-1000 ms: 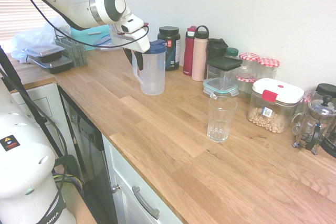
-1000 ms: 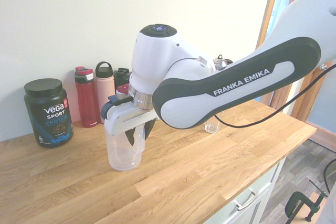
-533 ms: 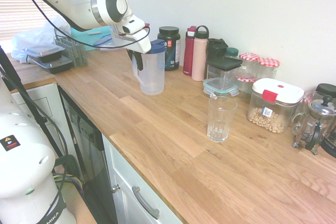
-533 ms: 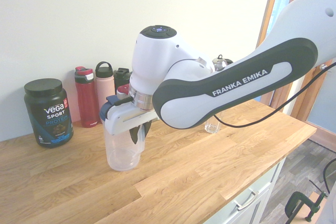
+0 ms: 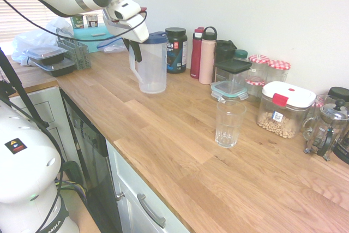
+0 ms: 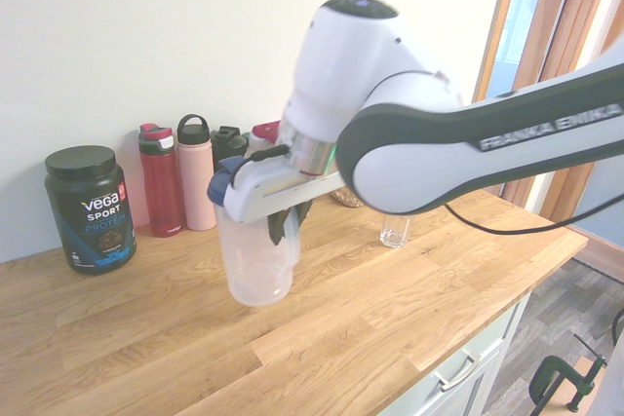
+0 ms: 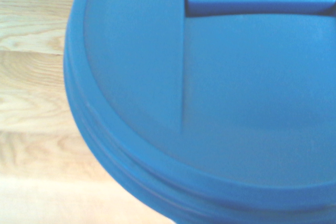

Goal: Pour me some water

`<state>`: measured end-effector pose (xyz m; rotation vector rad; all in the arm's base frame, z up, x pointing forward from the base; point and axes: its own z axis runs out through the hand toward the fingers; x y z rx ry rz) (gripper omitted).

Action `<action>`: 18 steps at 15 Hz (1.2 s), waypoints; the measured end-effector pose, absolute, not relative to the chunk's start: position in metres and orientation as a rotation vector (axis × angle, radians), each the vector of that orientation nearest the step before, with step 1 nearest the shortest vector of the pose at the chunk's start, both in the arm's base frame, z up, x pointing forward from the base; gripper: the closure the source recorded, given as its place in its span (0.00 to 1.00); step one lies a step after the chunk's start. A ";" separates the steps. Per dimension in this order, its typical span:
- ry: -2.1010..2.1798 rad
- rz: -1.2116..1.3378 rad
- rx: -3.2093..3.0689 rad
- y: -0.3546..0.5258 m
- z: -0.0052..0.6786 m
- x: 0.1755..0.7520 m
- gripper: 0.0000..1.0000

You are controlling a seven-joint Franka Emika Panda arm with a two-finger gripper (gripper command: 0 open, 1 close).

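Hand (image 5: 135, 53) clamped on pitcher (image 5: 150, 64), now lifted off counter (image 5: 180, 135)

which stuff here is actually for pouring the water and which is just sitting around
For the job:
- jug with its blue lid, held in the gripper, lifted off the counter
- empty glass

Just lying about:
- protein tub
- red bottle and pink bottle
- snack box
- coffee press
- red-lidded jars
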<state>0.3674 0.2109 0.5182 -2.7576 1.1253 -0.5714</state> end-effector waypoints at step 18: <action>0.684 -0.467 -2.771 -0.191 0.557 0.148 1.00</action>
